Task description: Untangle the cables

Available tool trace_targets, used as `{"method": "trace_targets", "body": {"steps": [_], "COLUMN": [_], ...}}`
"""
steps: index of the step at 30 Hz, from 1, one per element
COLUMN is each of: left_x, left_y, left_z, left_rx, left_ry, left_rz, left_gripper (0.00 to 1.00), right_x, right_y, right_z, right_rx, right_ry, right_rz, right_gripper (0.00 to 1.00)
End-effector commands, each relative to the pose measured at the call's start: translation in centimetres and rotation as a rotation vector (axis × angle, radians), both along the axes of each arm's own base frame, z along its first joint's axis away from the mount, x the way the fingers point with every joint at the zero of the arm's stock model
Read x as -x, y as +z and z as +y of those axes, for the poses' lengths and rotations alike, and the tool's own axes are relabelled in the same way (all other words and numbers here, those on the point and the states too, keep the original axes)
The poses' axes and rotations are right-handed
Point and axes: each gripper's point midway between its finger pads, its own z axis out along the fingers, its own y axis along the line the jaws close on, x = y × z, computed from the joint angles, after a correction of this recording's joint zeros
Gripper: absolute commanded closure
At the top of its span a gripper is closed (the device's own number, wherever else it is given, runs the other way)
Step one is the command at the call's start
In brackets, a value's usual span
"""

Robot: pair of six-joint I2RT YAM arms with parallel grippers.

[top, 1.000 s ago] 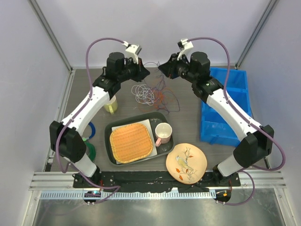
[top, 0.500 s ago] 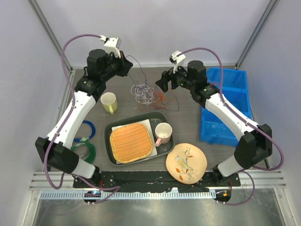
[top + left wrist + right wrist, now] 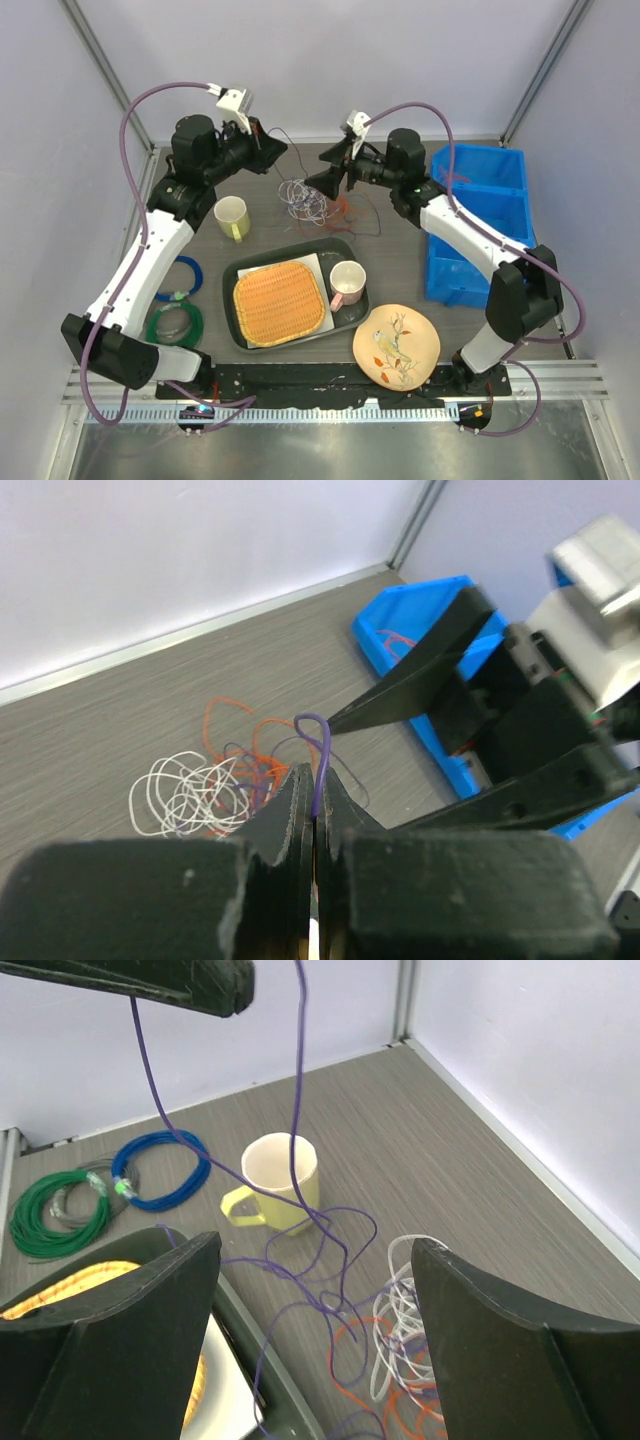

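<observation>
The cables (image 3: 308, 198) lie in a loose bunch on the table behind the tray: white loops (image 3: 188, 795), orange loops (image 3: 238, 742) and purple strands (image 3: 330, 1260). My left gripper (image 3: 276, 150) hangs above and to the left of the bunch. It is shut on a purple cable (image 3: 318, 750) that loops out past its fingertips; the left gripper (image 3: 312, 776) shows no gap. Two purple strands (image 3: 298, 1080) run up from the bunch to it. My right gripper (image 3: 328, 168) is open just right of the bunch, close to the left one. In its own view the right gripper (image 3: 315, 1248) has its jaws wide with nothing between them.
A yellow mug (image 3: 231, 216) stands left of the bunch. A dark tray (image 3: 290, 246) holds a woven orange mat (image 3: 280, 302) and a pink mug (image 3: 347, 282). A bird plate (image 3: 396, 346) lies near right. A blue bin (image 3: 480, 220) stands right; blue (image 3: 185, 278) and green (image 3: 175, 322) rings lie left.
The right gripper has opened and swung left toward the bunch. The left arm has drawn back to the left with the purple cable still pinched.
</observation>
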Motion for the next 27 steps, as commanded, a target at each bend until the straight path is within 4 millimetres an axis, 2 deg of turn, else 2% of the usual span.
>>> {"method": "trace_targets", "body": {"steps": [1, 3, 4, 6, 10, 13, 15, 16, 17, 18, 19, 21, 22, 23, 24, 25, 26, 27], "left_x": [1.8, 1.9, 1.8, 1.6, 1.4, 1.3, 1.4, 1.5, 1.4, 1.4, 1.4, 1.6, 1.7, 1.7, 1.9, 2.0, 2.0, 2.1], "left_y": [3.9, 4.4, 4.5, 4.6, 4.5, 4.6, 4.6, 4.7, 4.6, 4.6, 4.7, 4.3, 3.7, 3.6, 3.2, 2.0, 1.7, 1.1], "left_z": [-0.9, -0.9, -0.9, -0.8, -0.8, -1.0, -1.0, -1.0, -0.9, -0.8, -0.6, -0.6, -0.7, -0.6, -0.7, -0.6, -0.7, -0.6], "left_rx": [0.088, 0.099, 0.104, 0.110, 0.121, 0.129, 0.130, 0.132, 0.127, 0.128, 0.129, 0.115, 0.109, 0.108, 0.097, 0.089, 0.090, 0.084], "left_ry": [-0.071, -0.072, -0.070, -0.059, -0.044, -0.052, -0.058, -0.058, -0.051, -0.042, -0.031, -0.042, -0.045, -0.048, -0.059, -0.057, -0.065, -0.066], "left_rz": [-0.082, -0.081, -0.076, -0.069, -0.060, -0.048, -0.051, -0.051, -0.054, -0.054, -0.055, -0.050, -0.042, -0.051, -0.062, -0.048, -0.062, -0.066], "left_gripper": [1.00, 1.00, 1.00, 1.00, 1.00, 1.00, 1.00, 1.00, 1.00, 1.00, 0.99, 0.44, 0.01, 0.00, 0.00, 0.00, 0.00, 0.00], "right_x": [0.8, 0.0, 0.4, -1.0, -1.5, -2.1, -2.6, -2.8, -3.1, -3.7, -4.0, -4.6, -4.7, -4.8, -5.1, -5.5, -5.7, -6.0], "right_y": [4.3, 3.5, 3.3, 2.6, 1.7, 1.5, 1.7, 1.9, 2.1, 2.3, 2.7, 3.7, 4.2, 4.9, 6.5, 7.0, 7.8, 10.2], "right_z": [3.9, 4.7, 5.6, 5.8, 7.2, 7.7, 7.5, 7.3, 6.9, 6.0, 5.5, 4.1, 3.7, 3.1, 2.4, 1.4, 1.1, 0.4], "right_rx": [-0.072, -0.022, -0.015, -0.003, -0.012, -0.012, -0.019, -0.026, -0.038, -0.050, -0.066, -0.105, -0.118, -0.133, -0.164, -0.163, -0.177, -0.220], "right_ry": [0.018, -0.051, -0.068, -0.182, -0.259, -0.311, -0.369, -0.389, -0.423, -0.487, -0.524, -0.609, -0.634, -0.666, -0.701, -0.754, -0.774, -0.794], "right_rz": [-0.150, -0.189, -0.200, -0.202, -0.192, -0.193, -0.194, -0.195, -0.188, -0.174, -0.167, -0.151, -0.152, -0.152, -0.157, -0.151, -0.143, -0.149], "right_gripper": [0.17, 0.18, 0.17, 0.18, 0.18, 0.25, 0.45, 0.63, 0.93, 0.99, 0.99, 0.99, 0.99, 0.99, 0.99, 0.99, 0.99, 0.99]}}
